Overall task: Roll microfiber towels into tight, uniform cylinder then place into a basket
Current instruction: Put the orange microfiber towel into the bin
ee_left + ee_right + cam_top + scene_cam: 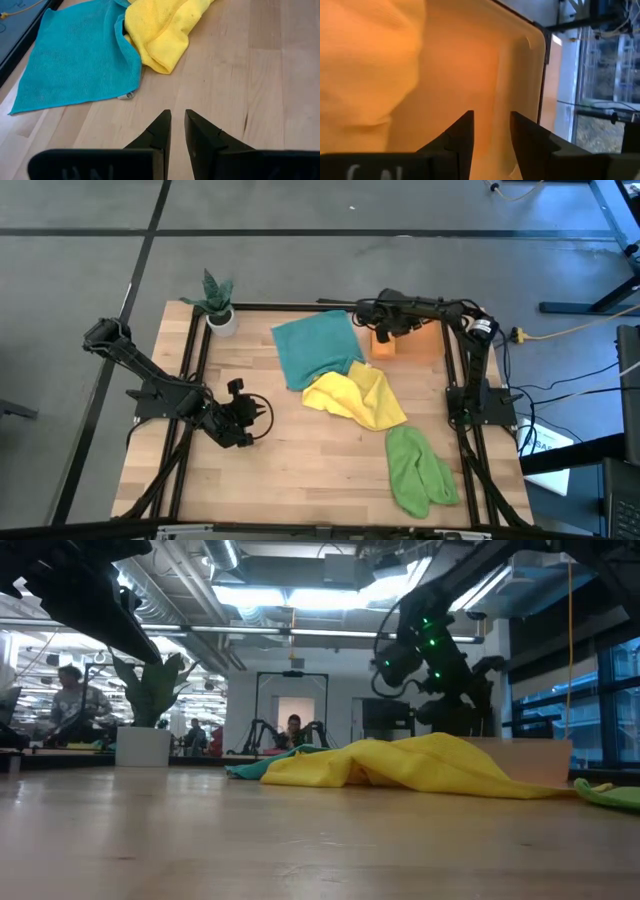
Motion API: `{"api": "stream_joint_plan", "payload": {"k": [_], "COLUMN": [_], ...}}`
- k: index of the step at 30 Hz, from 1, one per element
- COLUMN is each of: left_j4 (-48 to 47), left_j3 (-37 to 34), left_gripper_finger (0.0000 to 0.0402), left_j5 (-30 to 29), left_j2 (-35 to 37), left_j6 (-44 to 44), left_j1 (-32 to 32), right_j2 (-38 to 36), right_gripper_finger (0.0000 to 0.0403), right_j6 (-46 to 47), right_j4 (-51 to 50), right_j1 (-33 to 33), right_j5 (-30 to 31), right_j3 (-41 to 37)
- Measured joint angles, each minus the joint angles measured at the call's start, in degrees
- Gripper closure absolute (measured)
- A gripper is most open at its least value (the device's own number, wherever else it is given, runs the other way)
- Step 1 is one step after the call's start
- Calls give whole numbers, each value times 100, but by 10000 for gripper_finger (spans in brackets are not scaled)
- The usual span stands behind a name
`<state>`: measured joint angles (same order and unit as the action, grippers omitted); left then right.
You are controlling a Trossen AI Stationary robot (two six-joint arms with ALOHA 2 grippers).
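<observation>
The right pincer [384,332] hung over the basket [425,345] at the worktop's [300,470] far right corner, fingers apart and empty, the orange towel [365,70] beneath them. The roll could loosen — nothing clamped it. The left pincer [177,125], nearly together, waited empty. Counted: one teal towel [312,345], one yellow towel [360,395], one green towel [418,470] — all unrolled.

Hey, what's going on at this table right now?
The right gripper is over the orange basket at the table's far right corner, fingers apart and empty, with an orange towel in the basket. The left gripper waits over bare wood, empty. The teal towel, yellow towel and green towel lie unrolled.
</observation>
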<state>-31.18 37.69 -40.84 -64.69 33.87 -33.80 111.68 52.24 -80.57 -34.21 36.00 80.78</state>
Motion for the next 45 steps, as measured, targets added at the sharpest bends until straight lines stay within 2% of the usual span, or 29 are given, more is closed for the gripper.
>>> {"api": "stream_joint_plan", "payload": {"k": [7,15,20,30,45], "left_j4": [0,0,0,0,2], "left_j3": [0,0,0,0,0], "left_gripper_finger": [355,355,355,355,355], "left_j5": [0,0,0,0,2], "left_j2": [0,0,0,0,0], "left_j6": [0,0,0,0,0], "left_j1": [1,2,1,0,2], "right_j2": [0,0,0,0,0], "right_gripper_finger": [276,276,276,276,276], "right_j6": [-40,-733,-751,-770,-1560], "right_j4": [384,1565,1661,1704,2344], "right_j1": [-203,-392,-608,-650,-604], "right_j5": [-7,-351,-827,-937,-1708], "right_j3": [-261,-261,-261,-261,-261]}}
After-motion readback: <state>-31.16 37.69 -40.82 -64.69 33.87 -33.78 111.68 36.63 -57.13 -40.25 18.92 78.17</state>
